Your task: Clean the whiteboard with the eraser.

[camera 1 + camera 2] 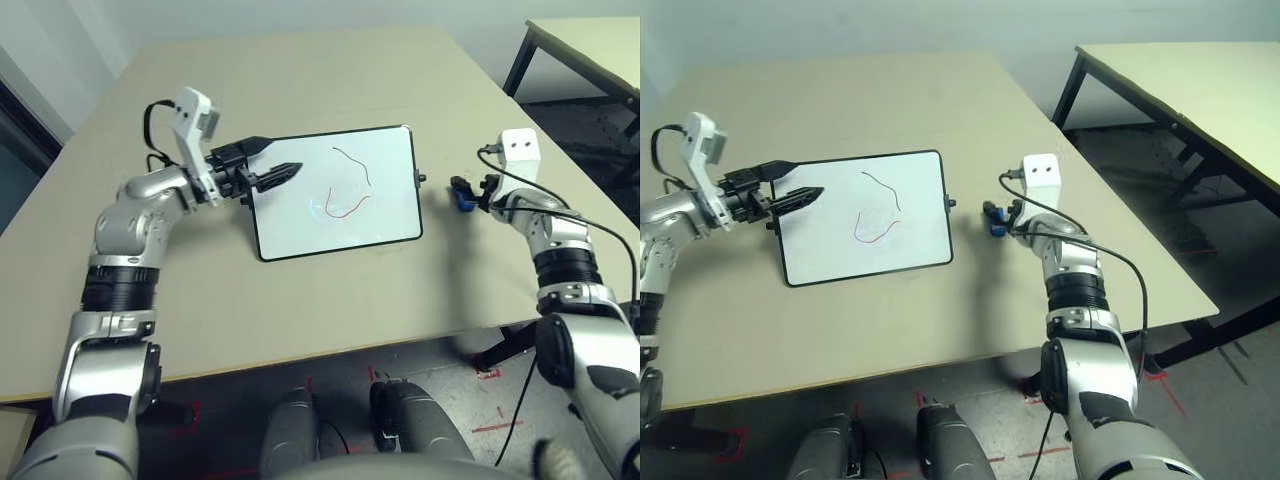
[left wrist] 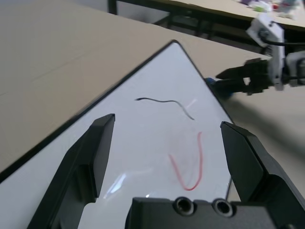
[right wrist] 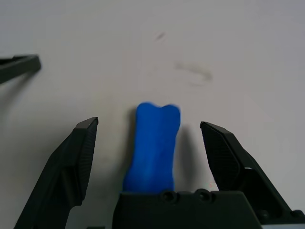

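Note:
The whiteboard (image 1: 385, 215) lies flat in the middle of the table, with a black squiggle (image 2: 164, 102) and a red loop (image 2: 193, 167) drawn on it. My left gripper (image 1: 282, 156) hangs open just above the board's left end, nothing between its fingers. The eraser (image 3: 155, 143), a small blue block, rests on the table just off the board's right side. My right gripper (image 3: 150, 126) is down at the eraser, open, one finger on each side with a gap to the block. The left wrist view also catches the right gripper (image 2: 233, 78) beyond the board's far corner.
The tan table (image 1: 300, 80) has bare surface behind and in front of the board. A second table (image 1: 1200, 90) with black legs stands off to the right, across a strip of floor. The table's near edge (image 1: 330, 350) runs below the board.

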You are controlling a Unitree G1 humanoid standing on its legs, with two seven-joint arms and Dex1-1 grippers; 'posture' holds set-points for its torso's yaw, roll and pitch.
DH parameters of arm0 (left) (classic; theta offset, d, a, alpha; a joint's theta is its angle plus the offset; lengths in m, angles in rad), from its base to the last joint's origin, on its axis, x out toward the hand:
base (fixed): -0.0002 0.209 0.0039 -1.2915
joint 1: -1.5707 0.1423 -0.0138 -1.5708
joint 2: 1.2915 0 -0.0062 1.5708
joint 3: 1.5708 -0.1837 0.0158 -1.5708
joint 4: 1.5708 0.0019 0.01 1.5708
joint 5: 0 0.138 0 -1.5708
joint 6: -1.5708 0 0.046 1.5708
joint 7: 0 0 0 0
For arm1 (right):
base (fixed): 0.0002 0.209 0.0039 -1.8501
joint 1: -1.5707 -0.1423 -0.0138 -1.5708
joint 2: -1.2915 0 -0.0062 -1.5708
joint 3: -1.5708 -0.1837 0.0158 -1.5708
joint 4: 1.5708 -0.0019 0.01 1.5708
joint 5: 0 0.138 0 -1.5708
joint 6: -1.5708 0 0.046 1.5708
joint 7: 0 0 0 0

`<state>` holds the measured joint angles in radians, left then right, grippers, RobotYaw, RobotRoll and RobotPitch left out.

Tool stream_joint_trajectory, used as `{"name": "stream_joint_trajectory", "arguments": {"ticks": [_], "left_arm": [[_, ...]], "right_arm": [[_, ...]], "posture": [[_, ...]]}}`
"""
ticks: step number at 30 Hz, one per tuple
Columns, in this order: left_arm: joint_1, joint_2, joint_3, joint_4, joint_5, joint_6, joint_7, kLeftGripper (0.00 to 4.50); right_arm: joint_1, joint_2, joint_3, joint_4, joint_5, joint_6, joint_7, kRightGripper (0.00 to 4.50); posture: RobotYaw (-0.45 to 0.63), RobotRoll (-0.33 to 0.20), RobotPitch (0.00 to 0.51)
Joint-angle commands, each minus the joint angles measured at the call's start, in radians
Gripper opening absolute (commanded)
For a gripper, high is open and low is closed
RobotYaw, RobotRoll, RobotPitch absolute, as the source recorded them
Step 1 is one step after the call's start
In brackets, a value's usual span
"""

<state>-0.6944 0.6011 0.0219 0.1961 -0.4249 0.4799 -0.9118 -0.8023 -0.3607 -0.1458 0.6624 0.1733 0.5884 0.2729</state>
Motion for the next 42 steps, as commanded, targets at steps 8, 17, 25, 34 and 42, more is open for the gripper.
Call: {"name": "stream_joint_trajectory", "arguments": {"ticks": [8,17,25,34,42], "left_arm": [[-0.013,-0.032,-0.027,0.019,0.029,-0.01,-0.021,4.5],[0.004,-0.014,-0.025,0.03,0.057,-0.028,-0.04,4.5],[0.021,0.001,-0.018,0.014,0.066,-0.018,-0.055,4.5],[0.037,0.015,-0.011,-0.018,0.06,0.002,-0.058,4.5],[0.059,0.024,0.001,-0.053,0.056,0.027,-0.053,4.5]], "right_arm": [[0.021,0.002,0.026,-0.003,-0.042,0.064,-0.027,2.56],[-0.017,-0.01,0.048,-0.125,-0.045,0.05,0.012,0.6],[-0.054,0.003,0.195,-0.465,0.004,0.226,0.194,0.6],[-0.021,0.044,0.324,-0.459,-0.043,0.211,0.245,0.6],[0.083,0.04,0.431,-0.527,-0.06,0.281,0.298,0.6]], "posture": [[-0.06,0.0,0.082],[-0.06,0.0,0.079],[-0.07,0.0,0.067],[-0.04,0.0,0.07],[-0.03,0.0,0.077]]}}
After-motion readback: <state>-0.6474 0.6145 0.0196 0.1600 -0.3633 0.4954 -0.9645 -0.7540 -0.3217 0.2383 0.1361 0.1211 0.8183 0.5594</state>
